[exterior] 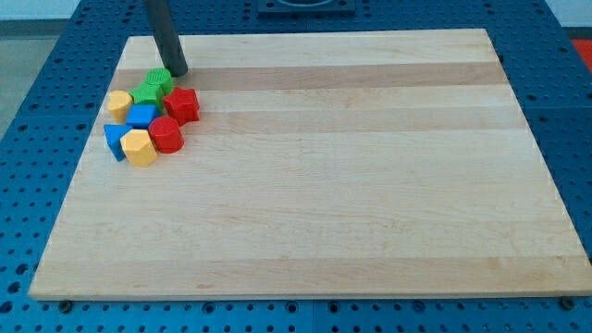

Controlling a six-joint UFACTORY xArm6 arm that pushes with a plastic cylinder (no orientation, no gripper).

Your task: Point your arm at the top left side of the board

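Note:
My tip (178, 71) is near the top left of the wooden board (351, 185), with the dark rod rising to the view's top. The tip stands just above and right of a cluster of blocks, almost touching the upper green block (160, 80). The cluster holds another green block (145, 95), a red block (182, 104), a red cylinder (166, 134), a blue block (141, 116), a blue triangle-like block (114, 141), a yellow block (118, 102) at the left and a yellow hexagonal block (139, 147) at the bottom.
The board lies on a blue perforated table (37, 111). The board's top edge (305, 31) runs just above my tip, and its left edge is close to the cluster.

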